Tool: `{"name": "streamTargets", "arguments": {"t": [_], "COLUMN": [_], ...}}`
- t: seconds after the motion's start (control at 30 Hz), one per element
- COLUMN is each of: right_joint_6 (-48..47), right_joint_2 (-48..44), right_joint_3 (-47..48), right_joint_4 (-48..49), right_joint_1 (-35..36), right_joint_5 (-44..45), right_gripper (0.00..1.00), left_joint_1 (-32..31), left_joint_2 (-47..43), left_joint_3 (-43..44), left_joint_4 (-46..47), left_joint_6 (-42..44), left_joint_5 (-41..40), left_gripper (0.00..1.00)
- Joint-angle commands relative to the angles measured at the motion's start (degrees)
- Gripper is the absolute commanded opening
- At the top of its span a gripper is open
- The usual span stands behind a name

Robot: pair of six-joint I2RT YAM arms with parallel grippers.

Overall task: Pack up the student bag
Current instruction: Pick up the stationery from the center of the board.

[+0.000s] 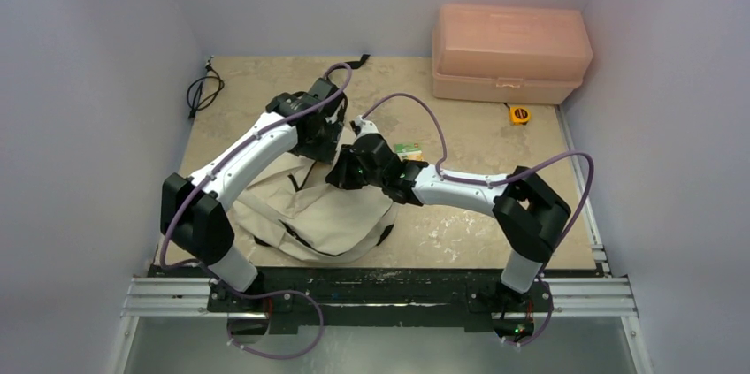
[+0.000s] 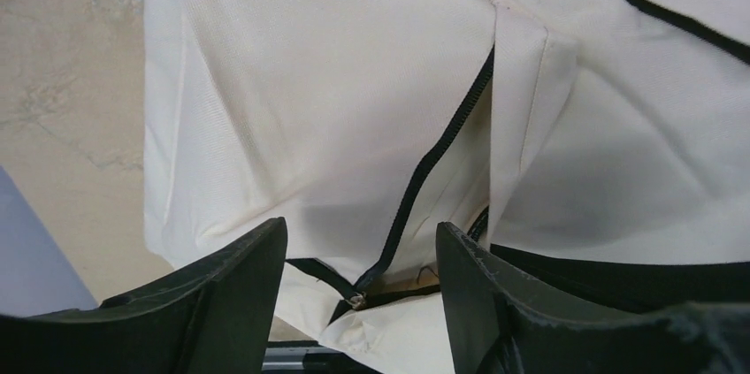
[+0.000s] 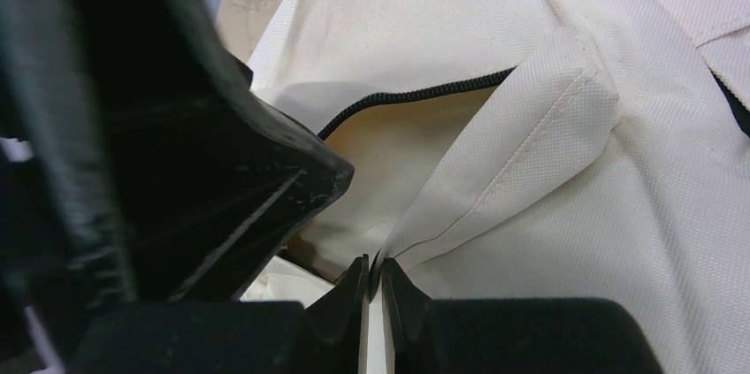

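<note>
**Top view, left to right.** Pale grey walls enclosed a beige, marble-patterned counter [image 1: 265, 82] on three sides, and a metal rail [image 1: 380, 296] ran along its near edge. A coiled black cable [image 1: 202, 91] lay at the far left corner.

The student bag [image 1: 329, 215], cream fabric with black straps, lay crumpled on the near-left half of the counter, between the two arms. Its long axis ran roughly diagonally, from the near left toward the centre. The far end was raised toward the two tools, which met above it.

A small green-and-yellow item [image 1: 409, 151] lay just right of the right wrist; what it was could not be told. A salmon-pink plastic box [image 1: 508, 51] stood closed at the far right, with a yellow tape measure [image 1: 520, 113] just in front of it.

**Left wrist view.** The left tool [image 2: 361, 231] had its fingers spread apart with nothing between them. It hung over the bag's black zipper [image 2: 442, 140], which ran away from the camera.

**Right wrist view.** The right tool [image 3: 374, 266] was clamped on a fold of the bag's cream fabric, beside a partly open zipper seam.
</note>
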Motion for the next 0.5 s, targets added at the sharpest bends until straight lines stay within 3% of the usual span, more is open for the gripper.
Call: {"name": "streamTargets", "arguments": {"t": [0.0,0.2,0.27,0.33,0.47], "right_joint_6": [-0.4,-0.7,-1.6,-2.8,-7.1], "right_joint_2": [-2.5,-3.1,-3.7,-4.6,-9.3], "right_joint_3": [-0.7,-0.9,-0.6,-0.3,-0.7], "right_joint_4": [1.8,1.5,1.0,0.1,-1.7], "right_joint_1": [-0.8,-1.1,-1.1,-1.2,-2.9], "right_joint_5": [-1.2,-1.2,-1.2,-1.2,-3.9], "right_gripper": [0.11,0.13,0.15,0.19,0.33], "left_joint_1": [-0.4,-0.1,0.4,0.9,1.4], "left_joint_2": [1.4,-1.7,-1.9,-2.6,-5.4], "left_joint_3": [0.7,-2.7,-3.2,-4.2,-6.5], "left_joint_4": [-1.6,3.3,3.8,5.0,6.9], "left_joint_6": [3.1,4.6,4.6,4.9,5.1], "left_joint_5": [-3.8,-5.6,-6.0,-5.5,-4.4], "left_gripper": [0.58,0.34,0.12,0.0,0.0]}}
